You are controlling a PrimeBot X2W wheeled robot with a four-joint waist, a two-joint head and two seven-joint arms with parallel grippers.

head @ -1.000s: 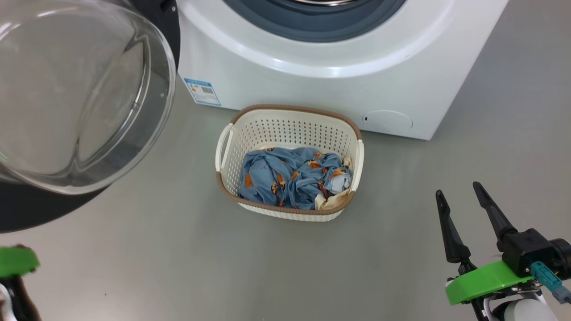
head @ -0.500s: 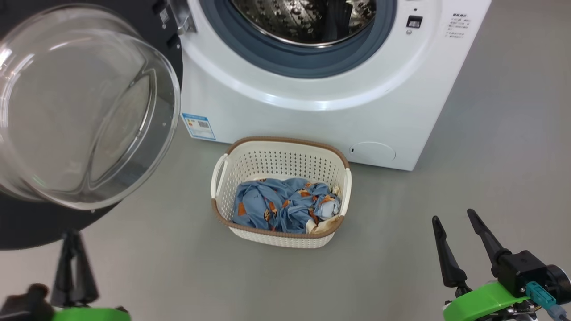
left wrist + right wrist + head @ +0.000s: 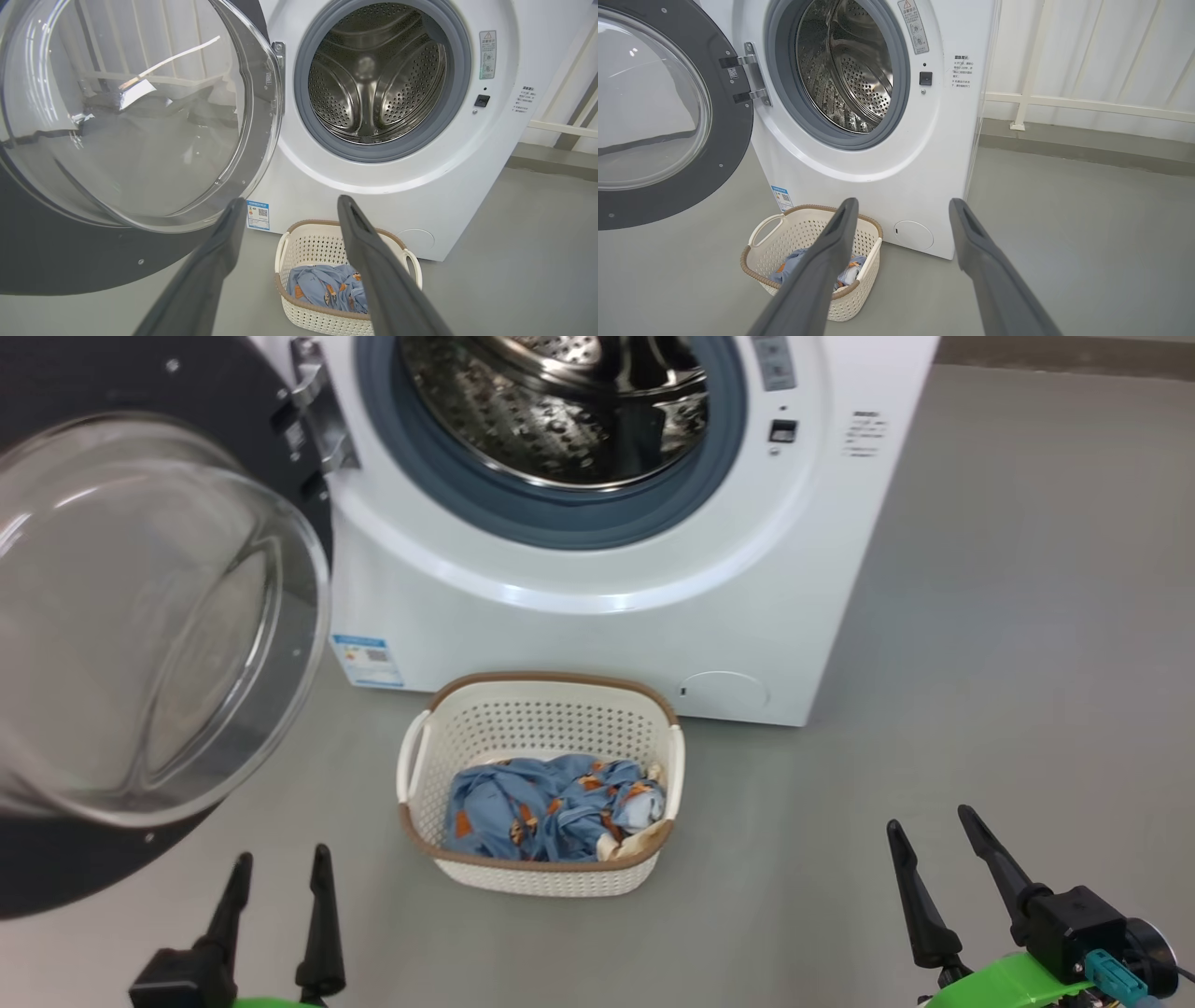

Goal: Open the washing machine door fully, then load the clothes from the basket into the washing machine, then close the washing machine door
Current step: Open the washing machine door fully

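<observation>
Noting, at far left, the washing machine door [image 3: 140, 616] hanging swung well out on its metal hinge [image 3: 320, 425], glass bowl facing the room and clear of the opening. Finding the left end effector [image 3: 283, 855] just below it, now parted wide after being pinched shut a moment ago, holding nothing, touching nothing, hovering above the floor [image 3: 980, 616]. Reading that release as letting go of the door, and judging the opening step likely finished, though it is hard to tell from here whether the door is at its full swing. Moving rightward, seeing the basket [image 3: 541, 733] sitting on the floor just in front of the washing machine [image 3: 597, 635], with the blue clothes [image 3: 551, 807] lying bunched inside, untouched; loading not yet begun. Looking deeper into the bare perforated drum [image 3: 560, 411] than before, owing to the head camera tilting up, not to anything shifting. Ending at far right with the right end effector [image 3: 931, 819] spread just as wide, empty, well apart from the basket.
</observation>
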